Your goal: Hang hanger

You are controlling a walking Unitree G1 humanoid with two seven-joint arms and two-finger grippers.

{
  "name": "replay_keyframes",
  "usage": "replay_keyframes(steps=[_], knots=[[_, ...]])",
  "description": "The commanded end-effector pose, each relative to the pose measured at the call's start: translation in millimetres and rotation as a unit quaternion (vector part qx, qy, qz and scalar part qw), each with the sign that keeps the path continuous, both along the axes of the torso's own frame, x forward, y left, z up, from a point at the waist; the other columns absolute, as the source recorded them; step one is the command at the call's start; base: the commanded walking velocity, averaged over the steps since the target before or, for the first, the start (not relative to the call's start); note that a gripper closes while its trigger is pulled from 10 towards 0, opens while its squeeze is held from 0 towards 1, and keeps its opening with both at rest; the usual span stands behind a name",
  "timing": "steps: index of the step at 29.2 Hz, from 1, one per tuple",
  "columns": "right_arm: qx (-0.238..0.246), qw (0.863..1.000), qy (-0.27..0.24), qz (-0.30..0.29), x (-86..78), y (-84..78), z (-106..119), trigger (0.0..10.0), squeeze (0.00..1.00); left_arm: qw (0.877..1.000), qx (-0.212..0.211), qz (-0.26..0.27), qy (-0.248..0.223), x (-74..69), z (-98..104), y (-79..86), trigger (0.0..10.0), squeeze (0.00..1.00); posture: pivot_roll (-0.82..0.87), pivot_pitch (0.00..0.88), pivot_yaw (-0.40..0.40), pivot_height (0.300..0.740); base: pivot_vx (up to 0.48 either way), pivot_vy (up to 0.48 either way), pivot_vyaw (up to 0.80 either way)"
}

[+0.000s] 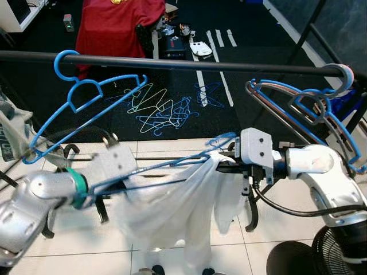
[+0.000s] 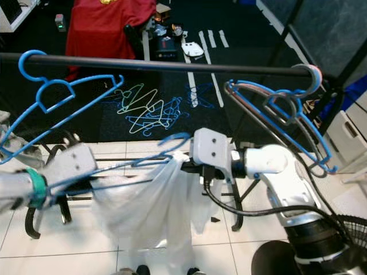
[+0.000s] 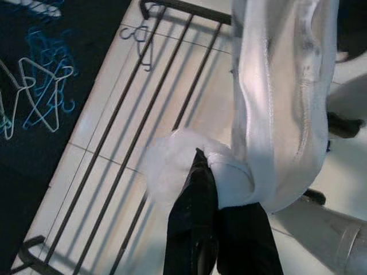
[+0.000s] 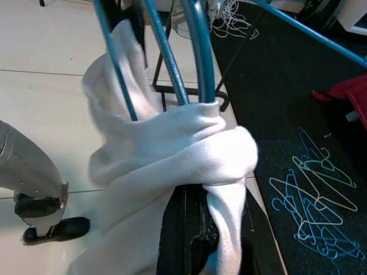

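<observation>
Below the black clothes rail (image 1: 189, 64), the right gripper holds a blue hanger (image 1: 172, 163) draped with white cloth (image 1: 178, 212); the left gripper (image 3: 198, 172) holds only the cloth, jaws clenched on it.

Even, bright indoor light; the pale floor tiles (image 1: 172, 146) glare slightly, while the dark carpet (image 1: 241, 86) stays dim. The left arm (image 1: 40, 197) is motion-blurred, the white cloth (image 3: 281, 86) in the wrist views soft and overexposed
</observation>
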State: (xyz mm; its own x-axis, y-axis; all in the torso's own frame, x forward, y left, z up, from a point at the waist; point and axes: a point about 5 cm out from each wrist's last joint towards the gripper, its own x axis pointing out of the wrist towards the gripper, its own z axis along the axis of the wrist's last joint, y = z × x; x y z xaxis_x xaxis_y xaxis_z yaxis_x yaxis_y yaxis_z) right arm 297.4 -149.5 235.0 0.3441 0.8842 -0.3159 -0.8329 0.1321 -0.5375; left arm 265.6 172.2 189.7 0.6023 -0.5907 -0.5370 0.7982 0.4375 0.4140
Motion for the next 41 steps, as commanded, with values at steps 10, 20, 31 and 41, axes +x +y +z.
replay_keyframes(steps=[10, 20, 31, 41], knots=[[-0.030, 0.998, 0.048, 0.025, -17.2, -9.1, -18.5, 0.0, 0.00, 0.999, -0.009, 0.038, 0.000, 13.3, -13.5, -0.9, 0.0, 0.00, -0.04, 0.130, 0.073, 0.740, 0.000, 0.000, 0.00], [-0.081, 0.996, 0.045, -0.020, -19.7, -35.6, -25.4, 0.0, 0.00, 0.997, 0.018, 0.077, 0.000, 14.7, -23.1, 18.0, 0.0, 0.00, -0.06, 0.141, 0.079, 0.740, 0.000, 0.000, 0.00], [-0.088, 0.993, 0.031, -0.073, -16.8, -52.5, -26.4, 0.0, 0.00, 0.996, 0.040, 0.075, 0.020, 9.1, -27.6, 35.6, 0.0, 0.00, -0.05, 0.144, 0.091, 0.740, 0.000, 0.000, 0.00], [-0.108, 0.992, 0.062, -0.007, -23.2, -33.0, -39.5, 0.0, 0.00, 0.996, -0.030, 0.085, -0.017, 24.6, -0.9, 20.1, 0.0, 0.00, -0.04, 0.145, 0.082, 0.740, 0.000, 0.000, 0.00]])
